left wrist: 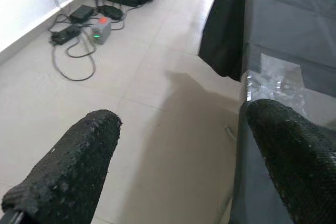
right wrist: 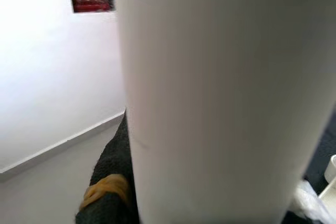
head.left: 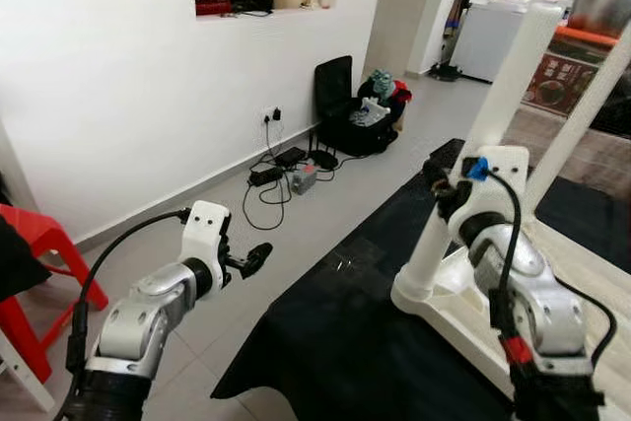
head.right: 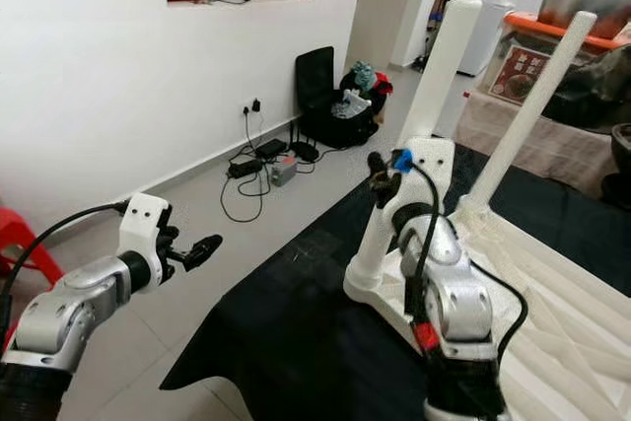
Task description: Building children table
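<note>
My left gripper (head.left: 258, 259) hangs over bare floor (left wrist: 157, 129), fingers (left wrist: 68, 166) wide apart. My right gripper (head.right: 380, 184) clamps the nearest white leg (head.right: 434, 86) (upright) of the upturned table (head.right: 552, 283), lying on the black mat (head.left: 335, 342).

Bright, even indoor daylight — soft shadow on the floor tiles (left wrist: 173, 108). Blown-out wall (head.left: 108, 86), blurred close-up table leg (right wrist: 220, 98) — sharp elsewhere.

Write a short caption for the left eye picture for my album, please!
Robot's right tool grips a white table leg standing on the upside-down tabletop, while its left tool hovers open over the floor.
</note>
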Robot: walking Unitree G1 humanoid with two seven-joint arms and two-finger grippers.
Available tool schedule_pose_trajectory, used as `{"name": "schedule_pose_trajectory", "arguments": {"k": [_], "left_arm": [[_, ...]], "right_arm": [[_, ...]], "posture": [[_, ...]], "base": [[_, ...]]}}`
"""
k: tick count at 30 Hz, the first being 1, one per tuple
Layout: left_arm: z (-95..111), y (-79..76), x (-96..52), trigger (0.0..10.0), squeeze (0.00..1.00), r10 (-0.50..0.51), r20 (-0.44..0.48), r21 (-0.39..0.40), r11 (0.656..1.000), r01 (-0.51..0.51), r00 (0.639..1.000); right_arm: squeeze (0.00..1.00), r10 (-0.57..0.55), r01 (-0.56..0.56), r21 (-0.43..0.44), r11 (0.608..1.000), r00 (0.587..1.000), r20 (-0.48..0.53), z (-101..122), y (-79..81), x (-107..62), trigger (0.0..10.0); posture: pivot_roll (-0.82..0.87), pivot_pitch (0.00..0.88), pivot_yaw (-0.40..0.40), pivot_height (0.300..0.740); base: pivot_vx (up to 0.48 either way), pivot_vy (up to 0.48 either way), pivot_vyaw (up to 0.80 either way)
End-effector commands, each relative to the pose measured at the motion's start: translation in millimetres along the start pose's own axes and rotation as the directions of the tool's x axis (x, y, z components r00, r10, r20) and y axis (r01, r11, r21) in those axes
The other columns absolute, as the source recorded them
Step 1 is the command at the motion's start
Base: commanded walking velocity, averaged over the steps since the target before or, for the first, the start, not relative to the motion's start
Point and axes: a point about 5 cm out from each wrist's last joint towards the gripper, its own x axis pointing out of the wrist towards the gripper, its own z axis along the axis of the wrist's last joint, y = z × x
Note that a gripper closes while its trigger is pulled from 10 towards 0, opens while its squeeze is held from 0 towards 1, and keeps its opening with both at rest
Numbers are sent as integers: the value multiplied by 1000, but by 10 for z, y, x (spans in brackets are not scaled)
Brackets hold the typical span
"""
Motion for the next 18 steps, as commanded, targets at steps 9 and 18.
{"name": "schedule_pose_trajectory", "arguments": {"k": [9,18], "left_arm": [[46,-42,40,10000,0,-31,9,11,999,31,999],[70,-66,49,10000,0,-50,20,15,999,50,999]], "right_arm": [[0,420,-422,115,899,907,45,130,280,-63,10000],[0,728,-732,-2,681,677,108,344,354,-163,10000]], "posture": [[92,0,-80,740],[116,0,-94,740]], "base": [[0,0,0],[0,0,0]]}}
